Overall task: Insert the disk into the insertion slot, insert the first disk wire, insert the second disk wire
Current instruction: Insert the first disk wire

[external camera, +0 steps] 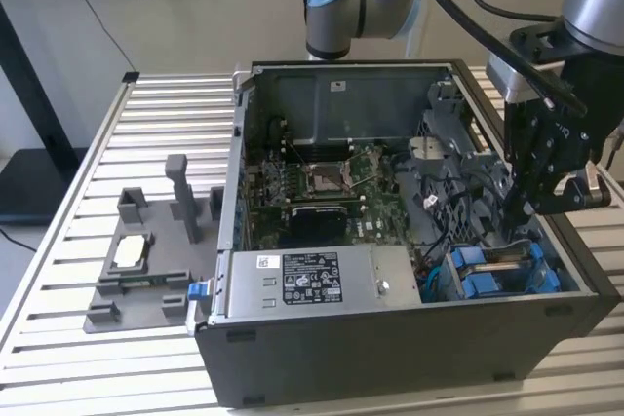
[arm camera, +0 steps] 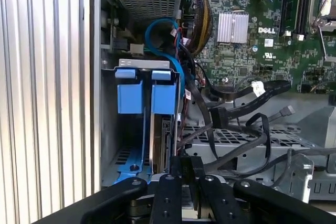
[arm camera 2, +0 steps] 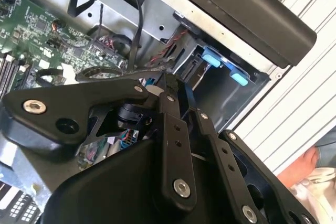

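Two blue plastic tabs [arm camera: 128,74] are capping the silver rectangular disk [arm camera: 152,100], snug in the grey-walled insertion slot [arm camera: 109,124] at the case's [external camera: 390,358] four o'clock; black gripper [external camera: 522,216] is hovering above, grip unclear.

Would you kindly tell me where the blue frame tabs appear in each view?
Exterior view: blue frame tabs in the case, toward the exterior view's right.
First wrist view: tabs near the ribbed table.
Second wrist view: tabs beside the case's dark rim.
Shared landmark: green motherboard.

Open computer case [external camera: 390,358] on slatted table [external camera: 166,114], tool [external camera: 519,219] inside (near blue-framed disk [external camera: 483,284])
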